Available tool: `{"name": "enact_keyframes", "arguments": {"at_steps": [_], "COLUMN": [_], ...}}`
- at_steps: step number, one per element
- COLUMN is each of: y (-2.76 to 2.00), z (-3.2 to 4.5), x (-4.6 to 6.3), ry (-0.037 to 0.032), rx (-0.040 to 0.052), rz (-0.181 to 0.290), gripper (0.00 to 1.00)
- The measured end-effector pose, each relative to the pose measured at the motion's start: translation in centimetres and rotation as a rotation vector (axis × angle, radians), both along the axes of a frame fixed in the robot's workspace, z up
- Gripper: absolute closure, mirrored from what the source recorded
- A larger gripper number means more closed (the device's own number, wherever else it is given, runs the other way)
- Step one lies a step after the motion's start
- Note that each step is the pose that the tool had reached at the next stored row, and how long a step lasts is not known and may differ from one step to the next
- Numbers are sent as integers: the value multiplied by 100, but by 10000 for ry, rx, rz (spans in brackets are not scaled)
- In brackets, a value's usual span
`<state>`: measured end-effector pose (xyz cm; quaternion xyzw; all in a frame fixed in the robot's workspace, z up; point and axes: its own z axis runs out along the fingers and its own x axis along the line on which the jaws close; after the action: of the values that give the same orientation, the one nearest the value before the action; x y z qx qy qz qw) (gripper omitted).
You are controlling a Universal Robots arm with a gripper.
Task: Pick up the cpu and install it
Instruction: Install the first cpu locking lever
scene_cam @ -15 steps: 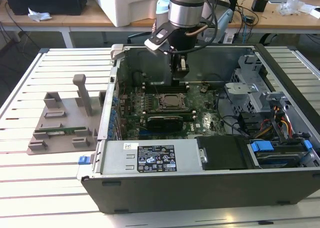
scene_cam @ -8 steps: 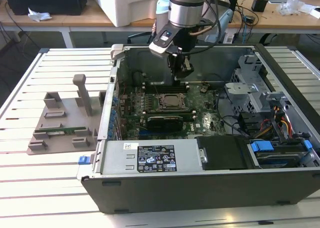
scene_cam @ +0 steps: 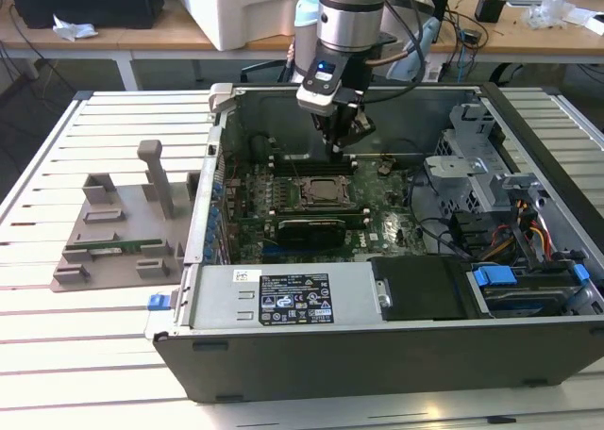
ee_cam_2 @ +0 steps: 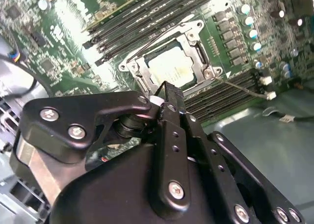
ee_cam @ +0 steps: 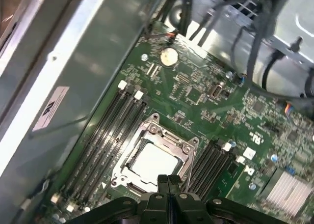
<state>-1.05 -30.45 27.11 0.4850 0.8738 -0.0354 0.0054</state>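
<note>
The cpu is a pale silvery square lying flat inside the metal socket frame on the green motherboard, within the open computer case. It shows in both wrist views. My gripper hangs a little above the socket, toward its far edge in the exterior view. Its black fingers are pressed together with nothing between them, and in the second wrist view the gripper has its tip just over the socket's rim.
Dark memory slots flank the socket on both sides. Case walls enclose the board, with a drive cage and cables at the exterior view's right. A grey holder block with a green stick sits outside, at the left.
</note>
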Motion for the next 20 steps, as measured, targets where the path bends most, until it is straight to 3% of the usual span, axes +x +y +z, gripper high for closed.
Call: {"name": "enact_keyframes", "arguments": {"at_steps": [12,20], "y": [1,2], "z": [-1,0], "x": [0,0], "ry": [-1,0], "rx": [1,1], "rz": [2920,4420], "gripper": [89,89]}}
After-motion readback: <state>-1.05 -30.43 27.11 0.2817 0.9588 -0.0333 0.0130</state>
